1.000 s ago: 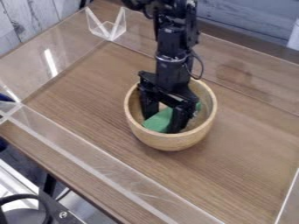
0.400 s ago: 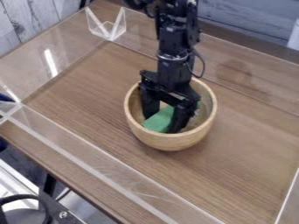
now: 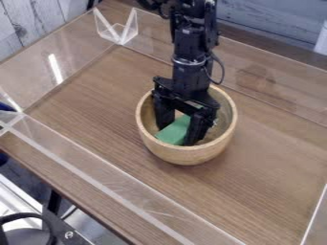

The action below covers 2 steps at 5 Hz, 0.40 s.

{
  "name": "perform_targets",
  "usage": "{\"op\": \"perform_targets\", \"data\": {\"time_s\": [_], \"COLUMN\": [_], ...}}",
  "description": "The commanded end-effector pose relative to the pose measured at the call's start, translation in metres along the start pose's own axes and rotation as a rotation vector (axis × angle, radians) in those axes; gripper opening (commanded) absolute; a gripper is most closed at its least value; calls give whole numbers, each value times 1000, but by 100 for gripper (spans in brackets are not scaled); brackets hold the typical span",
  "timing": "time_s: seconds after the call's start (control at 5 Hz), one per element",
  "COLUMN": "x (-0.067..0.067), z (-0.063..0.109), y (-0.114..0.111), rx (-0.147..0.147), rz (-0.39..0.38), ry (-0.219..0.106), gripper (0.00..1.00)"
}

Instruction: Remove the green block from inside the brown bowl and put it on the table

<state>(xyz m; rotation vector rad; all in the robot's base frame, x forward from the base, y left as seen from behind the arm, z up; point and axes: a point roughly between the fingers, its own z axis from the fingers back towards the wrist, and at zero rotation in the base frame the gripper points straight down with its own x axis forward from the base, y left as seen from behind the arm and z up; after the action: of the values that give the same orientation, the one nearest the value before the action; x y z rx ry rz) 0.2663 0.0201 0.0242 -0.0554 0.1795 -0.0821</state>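
Note:
The brown bowl (image 3: 186, 150) stands a little right of the middle of the table (image 3: 90, 115). Inside it lies the green block (image 3: 175, 132), mostly hidden by the arm. My black gripper (image 3: 181, 128) points almost straight down into the bowl and is open, with one finger on each side of the block. Whether the fingers touch the block cannot be seen.
Clear acrylic walls (image 3: 76, 182) edge the tabletop on all sides. A clear bracket (image 3: 119, 29) sits at the far left corner. Bare wood surrounds the bowl to the left, front and right.

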Motion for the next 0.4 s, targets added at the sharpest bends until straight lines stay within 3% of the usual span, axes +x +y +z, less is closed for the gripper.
{"op": "perform_targets", "data": {"time_s": [0.0,0.2], "x": [8,9], "z": [-3,-6], "y": [9,11], "rx": [3,1], "rz": [2,4], "ry": [-33,-30], "gripper": [100,100]}}
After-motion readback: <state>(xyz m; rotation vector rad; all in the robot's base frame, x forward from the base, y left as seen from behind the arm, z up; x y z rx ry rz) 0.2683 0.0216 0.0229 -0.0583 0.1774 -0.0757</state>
